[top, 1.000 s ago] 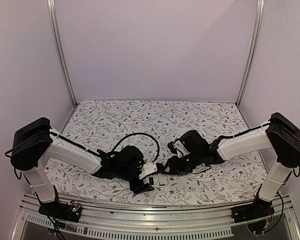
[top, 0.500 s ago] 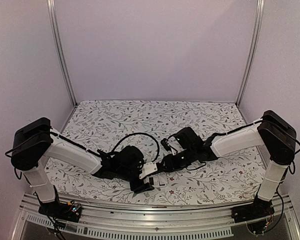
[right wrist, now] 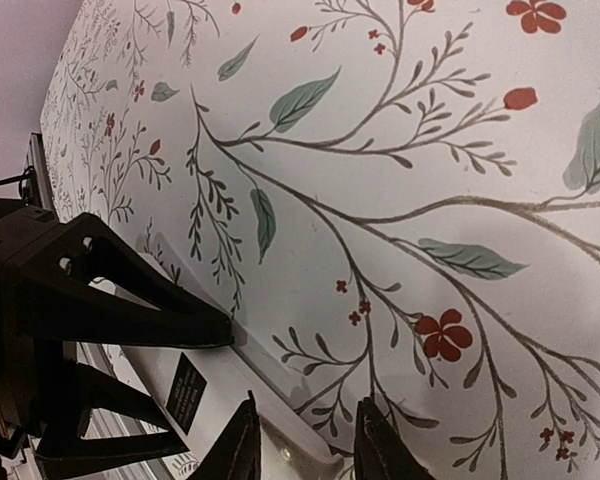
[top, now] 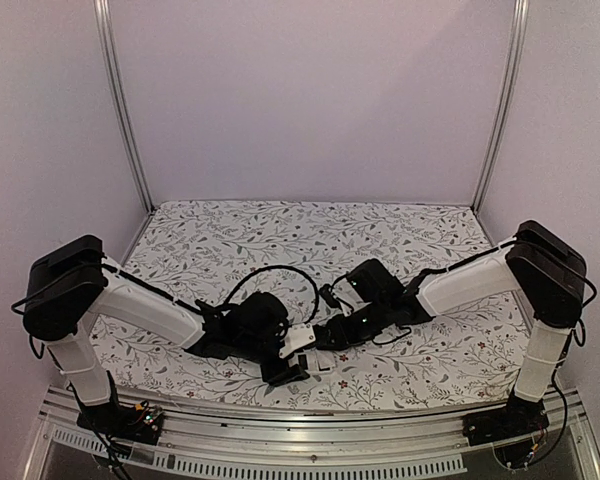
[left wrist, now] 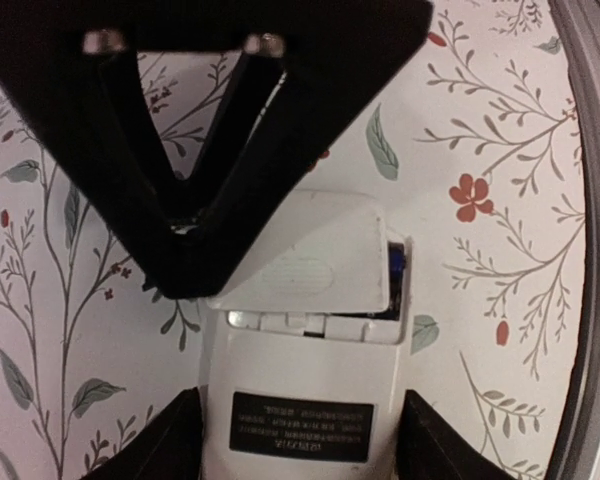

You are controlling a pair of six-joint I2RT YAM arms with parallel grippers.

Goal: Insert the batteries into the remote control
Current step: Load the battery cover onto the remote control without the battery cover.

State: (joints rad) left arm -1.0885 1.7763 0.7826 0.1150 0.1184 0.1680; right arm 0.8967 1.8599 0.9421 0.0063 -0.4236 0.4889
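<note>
Near the table's front edge, the left gripper clamps the lower end of the remote control, white back up, steadying it for loading. A dark battery shows in the slot beside the skewed cover. Beyond, the right gripper straddles that cover end with narrow-set jaws, probably to seat it; whether they bite I cannot tell.
</note>
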